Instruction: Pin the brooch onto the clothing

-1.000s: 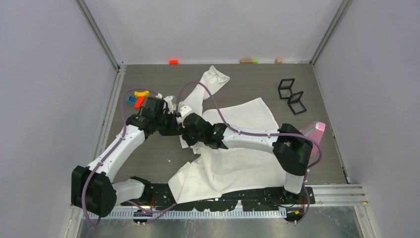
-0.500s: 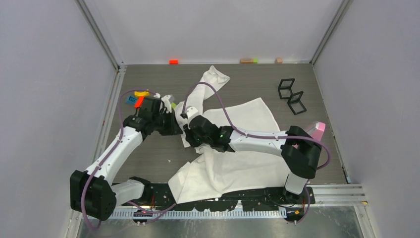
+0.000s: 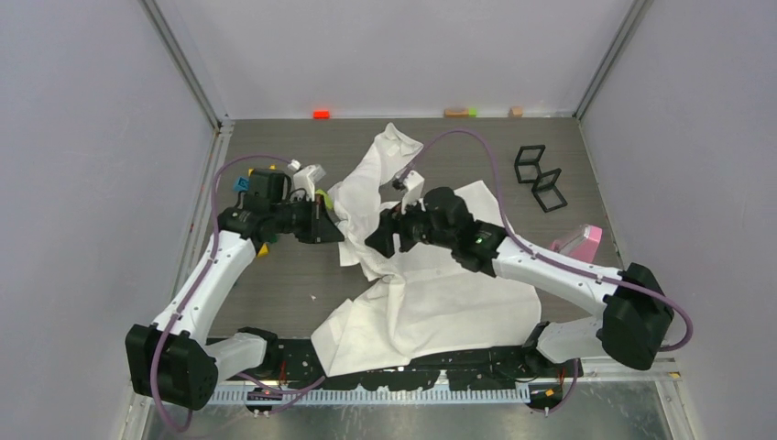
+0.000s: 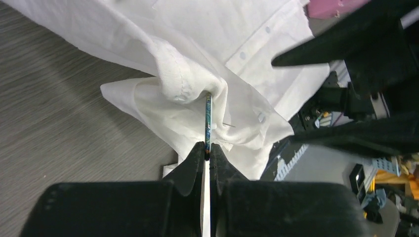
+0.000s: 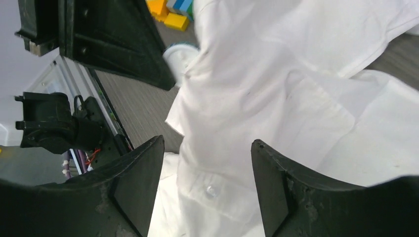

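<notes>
Your left claw point(image 4: 207, 154) is clamped narrow on the brooch point(image 4: 208, 118). It is held edge-on, presumably to drive its pin into the shirt point(image 4: 232, 34) fold bunched just beyond the tips. Your right claw point(image 5: 206, 144) stands wide and empty over the shirt.

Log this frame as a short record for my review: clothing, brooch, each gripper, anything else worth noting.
shirt: white, crumpled, buttons showing
brooch: thin, blue-green, seen edge-on, against a fold of the shirt
left gripper: shut on the brooch
right gripper: open above the shirt, holding nothing
other: black wire cubes at the far right, apart from the shirt
</notes>
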Robot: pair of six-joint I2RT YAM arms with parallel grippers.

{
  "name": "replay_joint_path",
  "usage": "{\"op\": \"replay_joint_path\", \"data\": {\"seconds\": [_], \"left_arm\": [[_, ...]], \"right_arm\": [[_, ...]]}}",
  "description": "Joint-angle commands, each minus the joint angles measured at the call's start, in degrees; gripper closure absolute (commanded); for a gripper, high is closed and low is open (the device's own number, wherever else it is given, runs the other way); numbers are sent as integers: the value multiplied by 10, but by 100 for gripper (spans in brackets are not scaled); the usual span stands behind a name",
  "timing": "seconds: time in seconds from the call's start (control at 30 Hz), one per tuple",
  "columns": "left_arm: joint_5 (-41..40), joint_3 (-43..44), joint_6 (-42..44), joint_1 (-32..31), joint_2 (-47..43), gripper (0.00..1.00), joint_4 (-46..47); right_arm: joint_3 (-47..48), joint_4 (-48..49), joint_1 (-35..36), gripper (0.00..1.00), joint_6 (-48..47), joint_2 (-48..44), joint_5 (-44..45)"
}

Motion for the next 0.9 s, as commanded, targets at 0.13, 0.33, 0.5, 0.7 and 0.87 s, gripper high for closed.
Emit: {"op": "replay_joint_path", "data": {"seconds": [0.13, 0.33, 0.5, 0.7, 0.87], "left_arm": [[254, 16, 68, 2, -16, 100, 35], [334, 1, 66, -9, -6, 100, 73], [355, -9, 66, -18, -5, 100, 85], [363, -13, 68, -22, -11, 100, 87], [366, -14, 75, -28, -9, 100, 81]], "right_arm": [[-27, 82, -60, 27, -33, -75, -189], [-4, 67, -63, 28, -48, -63, -230], [-1, 68, -67, 36, -35, -54, -251], [-6, 94, -80, 47, -3, -55, -280], [-1, 101, -87, 53, 13, -48, -292]]}}
